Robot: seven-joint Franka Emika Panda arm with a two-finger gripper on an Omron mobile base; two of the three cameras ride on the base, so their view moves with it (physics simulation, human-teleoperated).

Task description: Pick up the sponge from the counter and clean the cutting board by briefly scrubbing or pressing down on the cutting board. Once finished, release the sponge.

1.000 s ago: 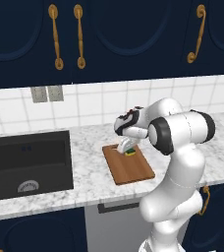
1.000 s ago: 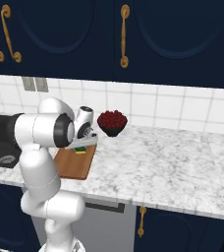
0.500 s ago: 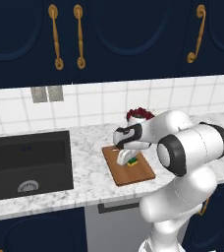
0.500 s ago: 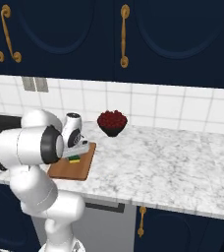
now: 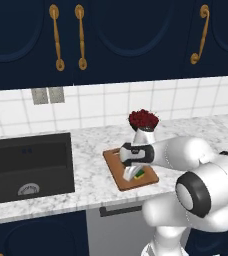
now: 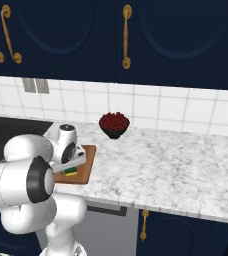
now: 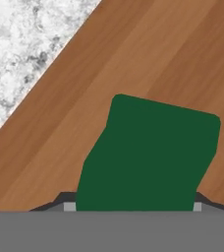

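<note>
Sponge (image 7: 151,155) is seen directly under the pincer (image 5: 134,174), its dark green face turned up toward the hand camera and its yellow body glimpsed in the base views (image 6: 70,172). It lies on the board (image 5: 123,175), toward the near end of that board. The pincer's fingertips (image 7: 69,205) are seen at either side of the sponge's near edge, so the pincer is clenched on the sponge, which is pressed against the wood. Beyond the pincer, past the board's far end, a dark bowl of red fruit (image 6: 114,123) stands on the marble tabletop (image 6: 176,170). Well off to the pincer's left, a black sink (image 5: 28,165) is set into the tabletop.
</note>
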